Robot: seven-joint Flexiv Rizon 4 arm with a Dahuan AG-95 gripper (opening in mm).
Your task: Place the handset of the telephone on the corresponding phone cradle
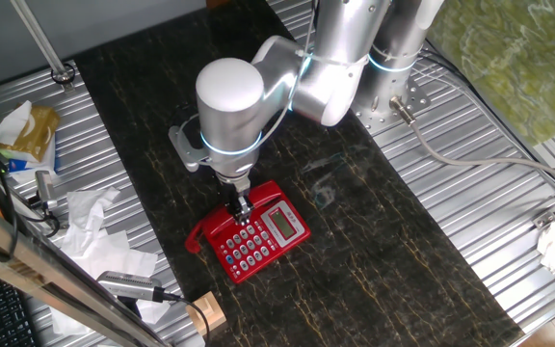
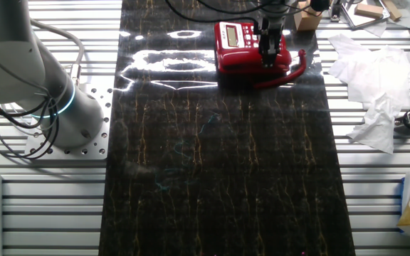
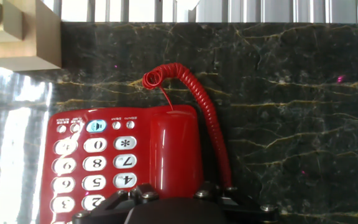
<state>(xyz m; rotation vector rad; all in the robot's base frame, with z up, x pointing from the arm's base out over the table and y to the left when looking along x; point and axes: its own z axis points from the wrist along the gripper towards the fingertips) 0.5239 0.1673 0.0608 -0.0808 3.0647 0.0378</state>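
The red telephone point(image 1: 258, 236) stands on the dark marble mat, and the other fixed view point(image 2: 242, 48) shows it too. The handset point(image 3: 173, 146) lies lengthwise in the phone cradle point(image 3: 191, 115) beside the keypad point(image 3: 95, 165). Its coiled cord point(image 3: 207, 115) loops out past the phone's far end. My gripper point(image 3: 171, 190) is straight above the handset, one finger tight against each long side. It shows in one fixed view point(image 1: 244, 207) and in the other fixed view point(image 2: 267, 46). The near end of the handset is hidden under my hand.
Wooden blocks point(image 3: 17, 34) sit at the mat's edge, near the phone point(image 1: 205, 313). Crumpled white paper point(image 1: 94, 226) and a tissue box point(image 1: 27, 135) lie on the ribbed metal table beside the mat. The arm's base point(image 2: 55, 107) is at the mat's far side.
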